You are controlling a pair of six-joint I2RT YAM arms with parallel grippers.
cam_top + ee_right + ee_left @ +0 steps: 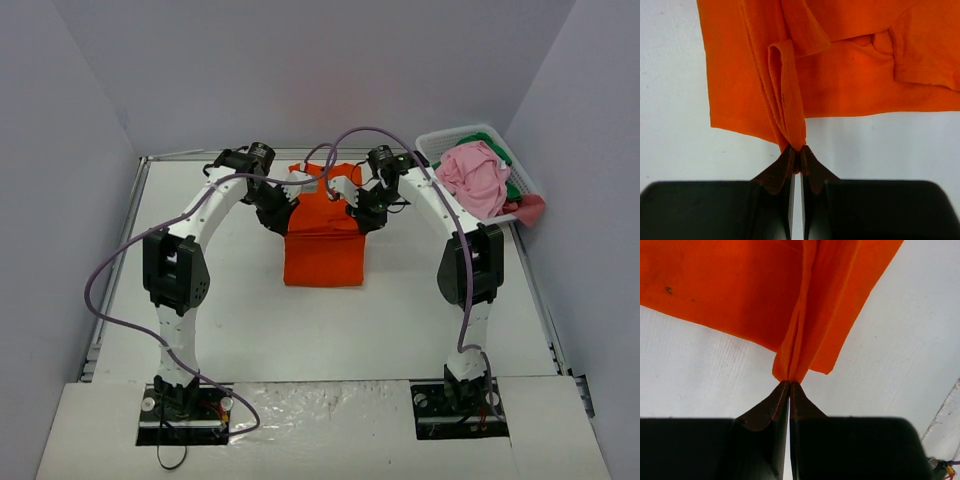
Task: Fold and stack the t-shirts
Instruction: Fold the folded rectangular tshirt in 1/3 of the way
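Top external view: the orange t-shirt (322, 245) lies in the middle of the table (420, 300) between the two arms. Its near part is already doubled into a tidy rectangle, while the middle looks bunched and lifted.
Left end effector (789, 382): clamped on a pinched edge of the orange cloth, with the fabric caught between the closed tips.
Right end effector (796, 148): clamped too, on a gathered fold of the same shirt just beside a sleeve.
Waiting pile: a pink t-shirt (475, 175) and a green t-shirt (512, 188) sit heaped in the white basket (440, 148) at the far right corner, well apart from the work.
Progress: early, I'd judge — the first shirt is only mid-fold and no stack has begun.
Left to do: finish this fold, then fetch, fold and stack the other two.
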